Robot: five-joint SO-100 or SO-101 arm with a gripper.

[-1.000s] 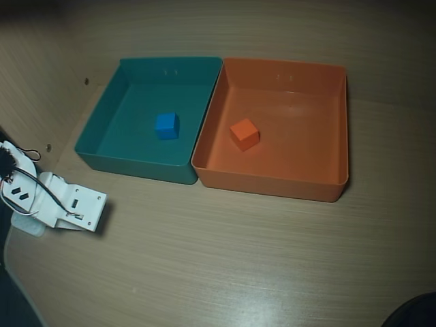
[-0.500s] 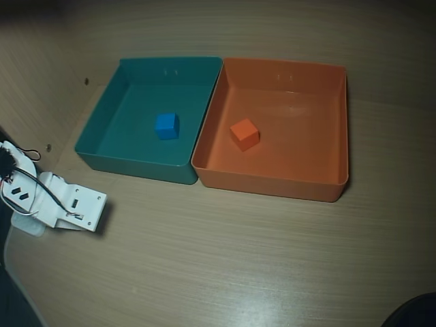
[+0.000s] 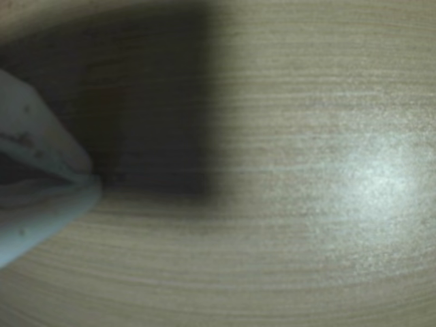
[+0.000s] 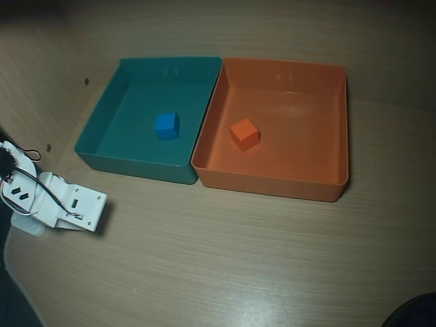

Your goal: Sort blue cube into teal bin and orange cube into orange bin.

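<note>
In the overhead view the blue cube (image 4: 167,125) lies on the floor of the teal bin (image 4: 102,122), near its middle. The orange cube (image 4: 244,133) lies in the orange bin (image 4: 320,122), left of its middle. The two bins stand side by side and touch. The white arm (image 4: 68,204) is folded low at the table's left edge, well clear of both bins, and its fingertips are hidden there. In the wrist view the gripper (image 3: 95,180) enters from the left. Its two white fingers (image 3: 41,136) meet at the tips just above the bare wood, holding nothing.
The light wooden table (image 4: 238,259) stretches in front of the bins. A wooden side wall with small holes (image 4: 48,146) rises at the left, close behind the arm. A dark object (image 4: 415,313) shows at the bottom right corner.
</note>
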